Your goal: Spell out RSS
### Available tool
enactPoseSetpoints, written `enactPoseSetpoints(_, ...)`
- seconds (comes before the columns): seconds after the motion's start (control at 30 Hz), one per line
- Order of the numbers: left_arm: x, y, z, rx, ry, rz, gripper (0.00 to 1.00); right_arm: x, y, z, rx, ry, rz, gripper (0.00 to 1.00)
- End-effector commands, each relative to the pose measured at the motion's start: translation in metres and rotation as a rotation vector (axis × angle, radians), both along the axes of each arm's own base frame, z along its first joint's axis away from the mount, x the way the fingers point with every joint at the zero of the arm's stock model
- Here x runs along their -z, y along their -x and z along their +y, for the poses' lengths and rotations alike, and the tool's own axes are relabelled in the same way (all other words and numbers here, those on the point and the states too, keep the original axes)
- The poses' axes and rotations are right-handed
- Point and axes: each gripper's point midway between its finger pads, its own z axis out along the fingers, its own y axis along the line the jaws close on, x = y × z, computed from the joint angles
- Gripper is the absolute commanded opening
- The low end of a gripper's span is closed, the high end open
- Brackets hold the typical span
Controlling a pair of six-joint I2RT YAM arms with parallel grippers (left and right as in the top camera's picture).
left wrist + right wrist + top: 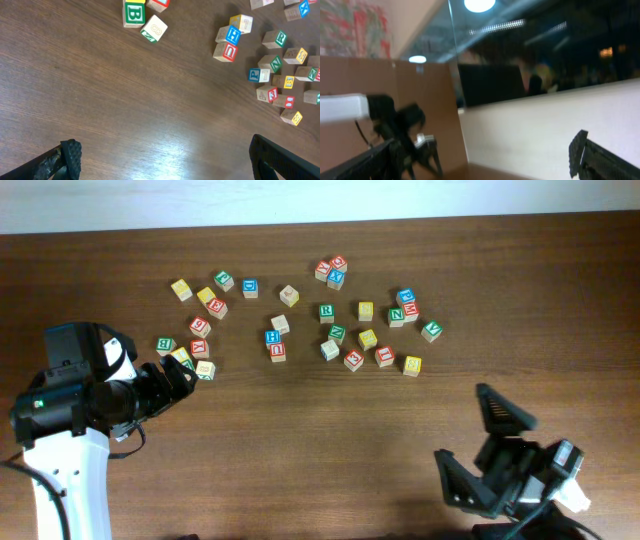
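The big brown wooden worktop fills most of the view from above. The left arm, white and black, is at the lower left side. The left jaws are wide apart and hold nothing. They point toward the blocks, and a pale cube lies near their tips. In the left wrist view, one black fingertip shows in each bottom corner, with bare wood between them.

The right arm is at the lower right corner, well apart from all the blocks. The right jaws are wide apart too and hold nothing. The right wrist view is blurry and looks out at a pale wall, not at the blocks.

Lots of small letter cubes lie scattered over the far half of the worktop: red, blue, green and yellow ones. The R cube, green and white, stands alone near the middle of the bunch. The upper yellow cube is near its right side. The lower yellow cube lies a bit closer to the arms. The letters on the yellow ones are too small to read.
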Motion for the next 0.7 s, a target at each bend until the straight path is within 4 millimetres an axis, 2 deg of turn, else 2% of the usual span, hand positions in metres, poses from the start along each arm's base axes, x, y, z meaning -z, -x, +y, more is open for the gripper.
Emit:
enactPoseSetpoints(0.0, 0.004, 0.000, 0.000, 0.014, -0.009, 0.010, 0.99, -0.045, 0.004, 0.002, 0.079, 0.132, -0.046, 0.98)
enactPoseSetpoints(0.07, 0.004, -0.001, 0.001, 0.014, -0.013, 0.004, 0.99, -0.048, -0.011, 0.005, 0.097, 0.234, 0.048, 0.99)
enactPoseSetpoints(0.2, 0.004, -0.004, 0.019, -0.076, -0.086, 0.009, 0.99, -0.021, -0.052, 0.006, 0.088, 0.398, 0.360, 0.98)
enactPoseSetpoints(0.27, 0.006, -0.002, 0.029, -0.181, -0.103, 0.029, 0.99, -0.009, -0.070, 0.006, 0.049, 0.414, 0.532, 0.98)
enactPoseSetpoints(0.37, 0.005, -0.004, 0.030, -0.219, -0.095, 0.022, 0.99, 0.008, -0.093, 0.010, -0.012, 0.433, 0.725, 0.98)
enactPoseSetpoints(0.53, 0.005, -0.004, 0.030, -0.218, -0.095, 0.023, 0.99, 0.037, -0.112, 0.036, -0.173, 0.569, 0.907, 0.98)
enactPoseSetpoints(0.6, 0.005, -0.003, 0.030, -0.218, -0.094, 0.024, 0.99, 0.039, -0.119, 0.049, -0.242, 0.531, 0.975, 0.98)
enactPoseSetpoints(0.67, 0.006, -0.002, 0.030, -0.218, -0.094, 0.032, 0.99, 0.040, -0.117, 0.063, -0.364, 0.429, 1.079, 0.98)
